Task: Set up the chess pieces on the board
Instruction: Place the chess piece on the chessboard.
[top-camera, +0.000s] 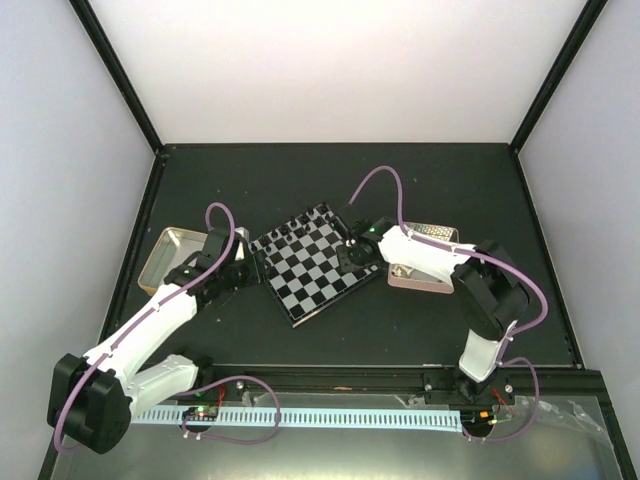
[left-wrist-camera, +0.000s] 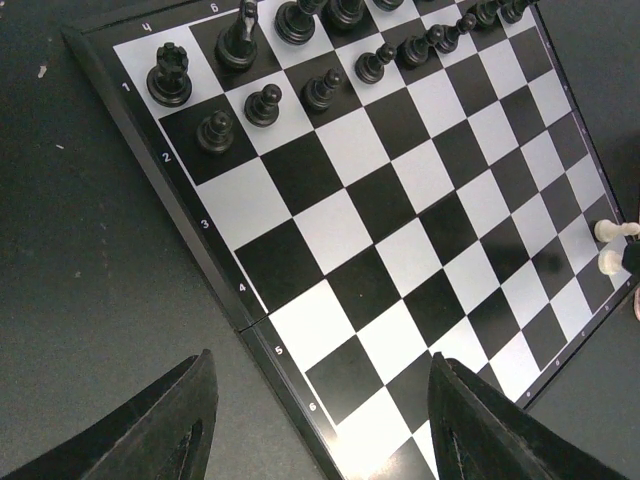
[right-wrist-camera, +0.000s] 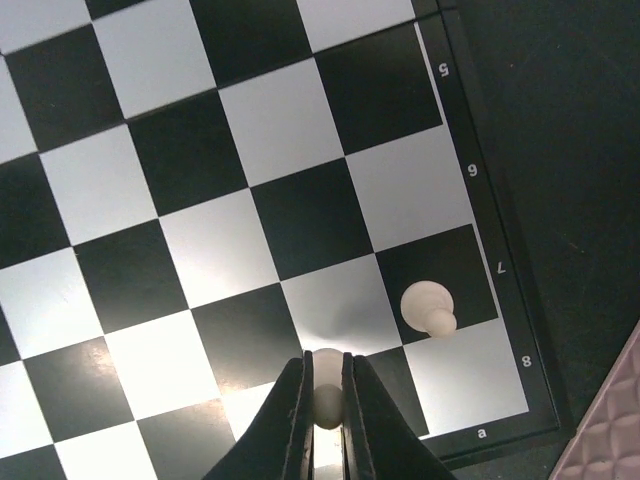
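Note:
The chessboard (top-camera: 312, 262) lies tilted in the middle of the table. Black pieces (left-wrist-camera: 262, 104) stand in two rows along its far edge. My right gripper (right-wrist-camera: 326, 400) is shut on a cream-white pawn (right-wrist-camera: 327, 378) just above the board's right corner. Another white pawn (right-wrist-camera: 428, 306) stands on a black square beside it, near the 7 mark. Both white pawns also show in the left wrist view (left-wrist-camera: 612, 230). My left gripper (left-wrist-camera: 320, 420) is open and empty over the board's left edge, near the 5 and 6 marks. In the top view it is by the left corner (top-camera: 243, 266).
A shiny metal tin (top-camera: 168, 254) sits left of the board, behind my left arm. A pink perforated tray (top-camera: 425, 268) lies right of the board, under my right arm, and its corner shows in the right wrist view (right-wrist-camera: 612, 440).

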